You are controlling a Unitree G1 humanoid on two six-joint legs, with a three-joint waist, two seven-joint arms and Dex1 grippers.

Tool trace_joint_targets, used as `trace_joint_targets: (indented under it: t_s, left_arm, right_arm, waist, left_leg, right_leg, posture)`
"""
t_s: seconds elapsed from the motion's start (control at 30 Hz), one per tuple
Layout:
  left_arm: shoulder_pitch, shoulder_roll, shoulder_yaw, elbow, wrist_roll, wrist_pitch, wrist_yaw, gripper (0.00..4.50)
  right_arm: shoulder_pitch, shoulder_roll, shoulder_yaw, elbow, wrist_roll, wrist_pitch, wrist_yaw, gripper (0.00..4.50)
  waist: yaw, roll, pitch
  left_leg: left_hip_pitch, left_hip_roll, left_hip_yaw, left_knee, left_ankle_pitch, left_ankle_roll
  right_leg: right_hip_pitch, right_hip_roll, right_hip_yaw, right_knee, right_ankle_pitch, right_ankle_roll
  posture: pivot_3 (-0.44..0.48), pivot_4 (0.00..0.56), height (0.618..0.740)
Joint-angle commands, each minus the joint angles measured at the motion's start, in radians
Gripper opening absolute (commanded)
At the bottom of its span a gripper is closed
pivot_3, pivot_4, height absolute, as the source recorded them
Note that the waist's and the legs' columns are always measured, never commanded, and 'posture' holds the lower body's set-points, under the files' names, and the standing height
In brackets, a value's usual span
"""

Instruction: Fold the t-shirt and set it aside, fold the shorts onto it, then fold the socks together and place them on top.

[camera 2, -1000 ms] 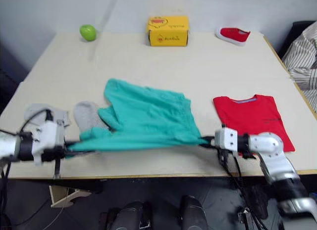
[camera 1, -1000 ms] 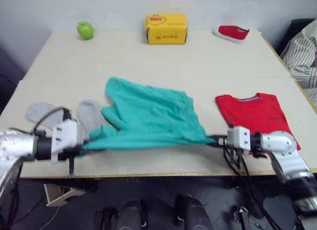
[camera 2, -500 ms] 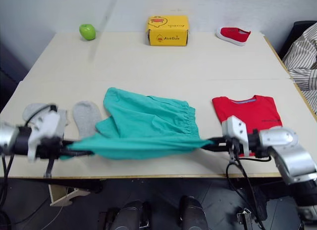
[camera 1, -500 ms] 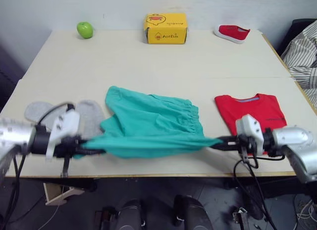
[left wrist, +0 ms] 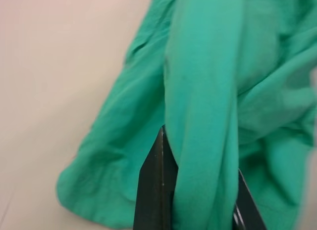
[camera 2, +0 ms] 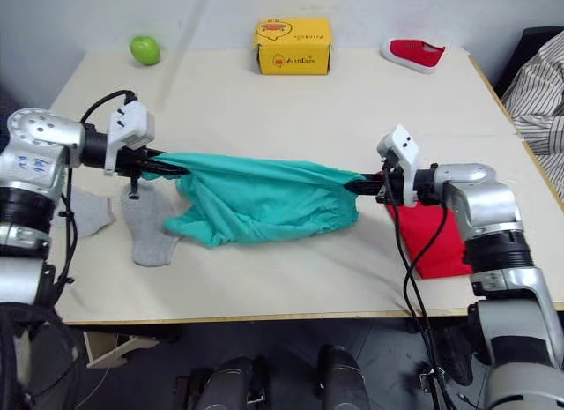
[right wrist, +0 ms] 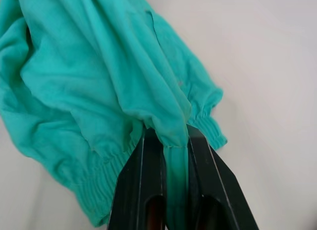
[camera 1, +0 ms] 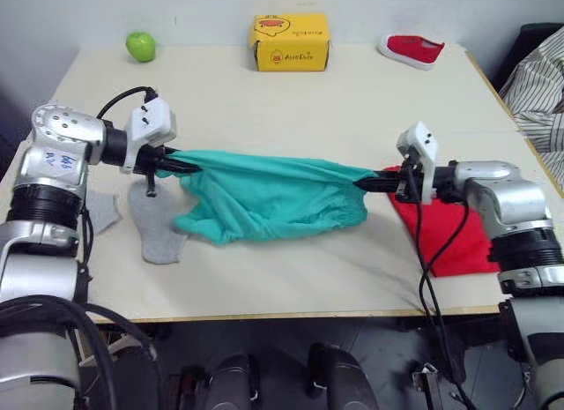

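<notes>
The teal shorts (camera 1: 269,194) hang stretched between my two grippers over the middle of the table, and their lower folds rest on the tabletop. My left gripper (camera 1: 174,164) is shut on the shorts' left end (left wrist: 208,91). My right gripper (camera 1: 370,182) is shut on the right end (right wrist: 99,67). The folded red t-shirt (camera 1: 445,242) lies at the right, partly behind my right arm. Two grey socks lie flat at the left, one (camera 1: 152,229) under the shorts' left end and the other (camera 1: 104,212) further left.
A green apple (camera 1: 140,46), a yellow box (camera 1: 290,41) and a red shoe (camera 1: 412,50) stand along the table's far edge. Striped cloth (camera 1: 542,75) lies beyond the table's right edge. Bare tabletop (camera 1: 291,282) runs along the front edge.
Both grippers have risen and moved from the front edge toward the middle of the table, carrying the shorts' gripped edge up and over the rest of the cloth.
</notes>
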Motion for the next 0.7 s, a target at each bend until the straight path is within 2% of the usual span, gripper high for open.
trace_joint_targets:
  t_s: [0.03,0.27,0.3,0.47,0.67,0.7]
  left_arm:
    - [-0.05,-0.006,0.019,0.141,0.065,-0.092,0.087,0.0]
    - [-0.067,-0.044,0.108,0.254,0.053,-0.057,0.136,0.0]
    - [-0.067,-0.046,0.122,0.257,0.049,-0.045,0.142,0.25]
    - [-0.062,-0.052,0.187,0.261,0.032,-0.02,0.177,1.63]
    - [-0.006,-0.014,0.314,0.245,-0.013,-0.097,0.348,3.59]
    - [0.009,-0.006,0.339,0.244,-0.024,-0.113,0.379,3.61]
  right_arm:
    - [-0.017,0.025,-0.026,0.013,-0.033,-0.031,-0.045,0.05]
    - [-0.002,0.094,-0.08,0.018,-0.049,-0.092,-0.136,0.05]
    - [-0.001,0.101,-0.091,0.014,-0.038,-0.077,-0.142,0.05]
    - [0.012,0.124,-0.132,-0.004,-0.028,-0.085,-0.18,1.67]
    - [0.081,0.1,-0.211,-0.019,-0.074,-0.343,-0.26,3.83]
    - [0.105,0.092,-0.224,-0.03,-0.083,-0.412,-0.264,4.17]
  waist:
    - [-0.006,0.0,0.0]
    - [-0.026,0.0,0.0]
    - [-0.027,0.0,0.0]
    - [-0.026,0.0,0.0]
    - [-0.026,0.0,0.0]
    - [-0.026,0.0,0.0]
  left_leg:
    - [0.0,0.0,0.0,0.0,0.0,0.0]
    - [0.0,-0.001,0.001,0.0,0.002,0.002]
    - [0.001,-0.001,0.001,0.0,0.002,0.002]
    - [0.002,-0.001,0.002,0.0,0.002,0.002]
    - [0.002,-0.002,0.002,0.0,0.002,0.002]
    - [0.002,-0.002,0.002,0.0,0.002,0.002]
  right_leg:
    - [0.0,0.0,0.0,0.0,0.0,0.0]
    - [0.0,-0.001,0.002,0.001,0.001,0.002]
    - [0.0,-0.001,0.003,0.002,0.001,0.002]
    - [0.0,-0.002,0.005,0.004,0.001,0.002]
    - [0.0,-0.003,0.005,0.005,0.001,0.002]
    - [0.0,-0.003,0.006,0.005,0.001,0.002]
  posture:
    - [0.0,0.15,0.74]
    - [0.0,0.15,0.74]
    - [0.0,0.15,0.74]
    - [0.0,0.15,0.74]
    - [0.0,0.15,0.74]
    - [0.0,0.15,0.74]
